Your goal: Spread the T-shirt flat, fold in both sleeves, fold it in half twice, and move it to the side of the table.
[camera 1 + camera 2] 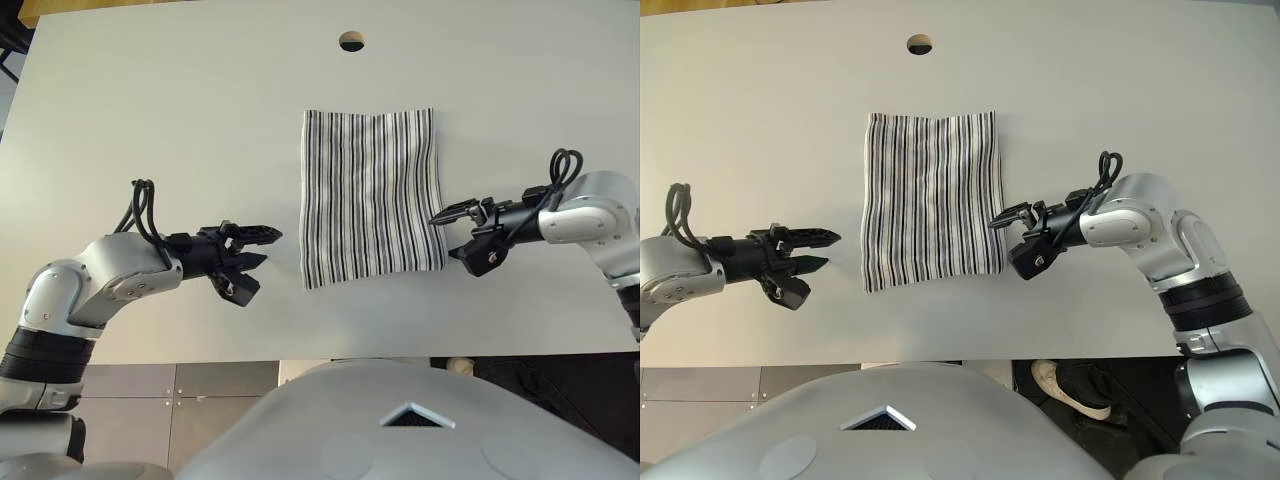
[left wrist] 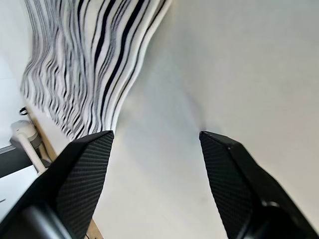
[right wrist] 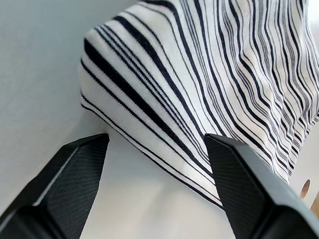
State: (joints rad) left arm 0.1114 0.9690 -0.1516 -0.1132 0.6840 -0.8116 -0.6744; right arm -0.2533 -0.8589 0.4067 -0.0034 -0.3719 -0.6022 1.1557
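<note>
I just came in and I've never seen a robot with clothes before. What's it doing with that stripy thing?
The robot is folding a striped T-shirt on a white table. The shirt lies in the middle as a neat rectangle, no sleeves sticking out. The right tool is open at the shirt's right edge, near the corner closest to the robot. The left tool is open too, over bare table a little off the shirt's left side. Neither holds anything.

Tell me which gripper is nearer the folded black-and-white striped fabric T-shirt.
Right. The right gripper is open at the folded black-and-white striped T-shirt, by its right edge near the front corner. The left gripper is open off the left edge, bare white table between.
</note>
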